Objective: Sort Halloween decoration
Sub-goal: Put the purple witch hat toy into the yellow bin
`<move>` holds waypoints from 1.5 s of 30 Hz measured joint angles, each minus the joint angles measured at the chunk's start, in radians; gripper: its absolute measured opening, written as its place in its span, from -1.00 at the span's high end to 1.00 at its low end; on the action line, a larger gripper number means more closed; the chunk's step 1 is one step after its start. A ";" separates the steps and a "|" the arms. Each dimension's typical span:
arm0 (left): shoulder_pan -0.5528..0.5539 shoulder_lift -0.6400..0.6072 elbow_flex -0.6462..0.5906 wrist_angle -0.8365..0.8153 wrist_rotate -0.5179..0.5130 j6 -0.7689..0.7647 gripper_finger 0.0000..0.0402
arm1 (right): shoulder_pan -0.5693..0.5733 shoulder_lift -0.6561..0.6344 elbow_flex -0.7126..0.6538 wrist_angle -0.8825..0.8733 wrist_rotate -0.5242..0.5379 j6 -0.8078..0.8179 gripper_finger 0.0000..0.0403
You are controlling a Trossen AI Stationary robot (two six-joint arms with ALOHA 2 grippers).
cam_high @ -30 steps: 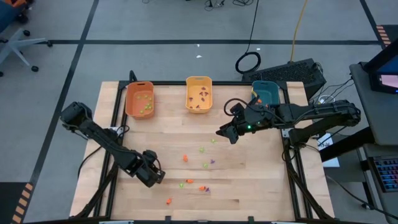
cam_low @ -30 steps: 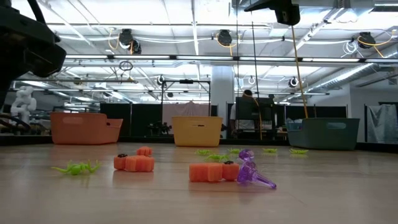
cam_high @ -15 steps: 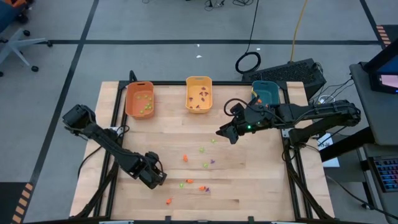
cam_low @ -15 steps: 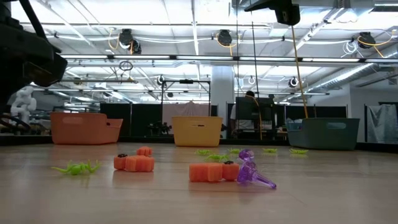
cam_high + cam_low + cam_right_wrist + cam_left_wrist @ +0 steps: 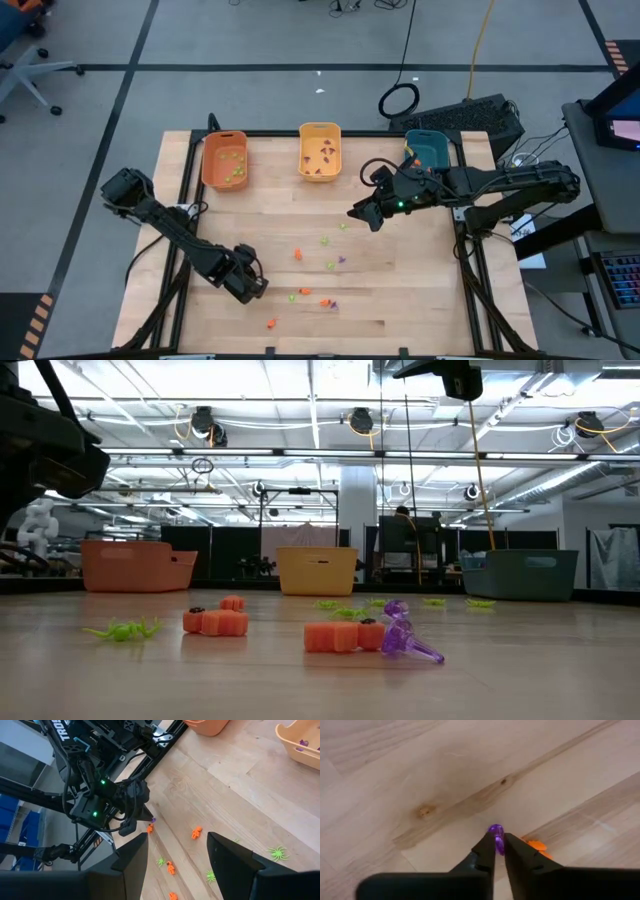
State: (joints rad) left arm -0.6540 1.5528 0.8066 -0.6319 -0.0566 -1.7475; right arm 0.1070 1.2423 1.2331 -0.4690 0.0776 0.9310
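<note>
Left gripper (image 5: 496, 851) is down low at the near-left of the table (image 5: 420, 310), and its fingers (image 5: 482, 855) are pinched on a tiny purple trinket (image 5: 496, 837), the bead poking out right at the tips. Just beyond those tips, off to one side, an orange trinket (image 5: 536, 845) lies on the wood, close but not touching. From above, the left gripper (image 5: 252, 285) sits well short of the bins, with the loose scatter of orange, green and purple pieces (image 5: 318, 280) spread just to its right. Right gripper (image 5: 358, 213) hangs above the table in front of the teal bin (image 5: 428, 152), fingers (image 5: 131, 860) about half open with nothing between them; its own camera looks straight across at the left arm and the scatter below. Beyond both grippers stand the orange bin (image 5: 224, 160), with green pieces in it, and the yellow bin (image 5: 320, 152), with purple ones. At table level, an orange block (image 5: 342, 636) lies touching a purple piece (image 5: 405, 637), with a green spider (image 5: 122, 629) off to the side.
</note>
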 joint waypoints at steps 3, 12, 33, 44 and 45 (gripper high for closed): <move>0.000 -0.001 0.000 -0.001 0.000 0.008 0.97 | 0.000 0.000 0.000 0.000 0.000 0.000 0.06; 0.003 -0.049 0.021 -0.032 -0.006 0.008 0.99 | 0.000 0.000 0.000 0.000 0.000 0.000 0.06; 0.280 -0.463 0.118 -0.182 -0.158 0.387 1.00 | -0.001 0.000 0.000 -0.008 0.113 -0.019 0.06; 0.501 -0.535 0.118 0.164 -0.074 0.728 1.00 | -0.005 0.000 0.000 -0.017 0.288 -0.058 0.06; 0.521 -0.535 0.118 0.203 -0.058 0.752 1.00 | -0.008 0.000 0.000 -0.017 0.294 -0.058 0.06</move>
State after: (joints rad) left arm -0.1335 1.0176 0.9249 -0.4294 -0.1148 -0.9950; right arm 0.0988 1.2423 1.2331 -0.4858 0.3718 0.8728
